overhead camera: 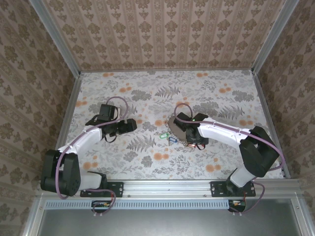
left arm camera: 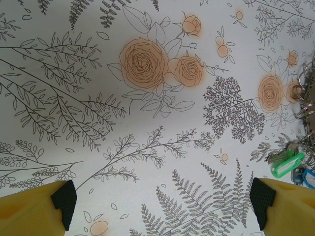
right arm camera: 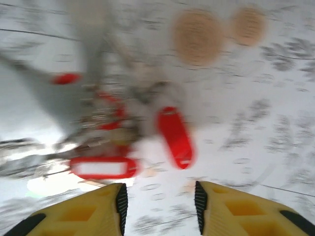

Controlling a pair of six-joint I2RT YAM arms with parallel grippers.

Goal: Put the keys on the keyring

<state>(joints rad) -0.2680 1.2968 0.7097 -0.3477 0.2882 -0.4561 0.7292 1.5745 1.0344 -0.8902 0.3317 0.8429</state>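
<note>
Left hand, top view: left hand (overhead camera: 133, 125) hovers over the table (overhead camera: 147, 83), well left of the keyring (overhead camera: 172, 126), and carries nothing.
Right hand, top view: right hand (overhead camera: 191, 143) points down just right of the keyring, over the red keys (overhead camera: 189, 145). Its jaws are too small to read here.
Loose keys, top view: green key (overhead camera: 162, 133) and blue key (overhead camera: 172, 139) lie close together, just on the arm-base side of the keyring.
Left hand, left wrist view: left hand (left arm camera: 162, 200) is spread wide, with bare table (left arm camera: 98, 123) between the pads (left arm camera: 64, 201).
Keys, left wrist view: green key (left arm camera: 288, 163) and blue key (left arm camera: 307, 177) lie below thin wire loops, probably the keyring (left arm camera: 305, 81), clear of the hand.
Right hand, right wrist view: right hand (right arm camera: 160, 204) is sharp against a blurred table, its fingers (right arm camera: 120, 201) partly apart around an empty gap, gripping nothing.
Red keys, right wrist view: red keys (right arm camera: 174, 137) lie just past the fingertips. I cannot tell whether they are threaded on the keyring.
Handling, keys: probably light, stiff and easily nudged. Pinch the plastic head on its flat sides and leave the hole free.
Handling, keyring: thin, springy wire, likely to slide. Pinch across the wire, away from the split.
</note>
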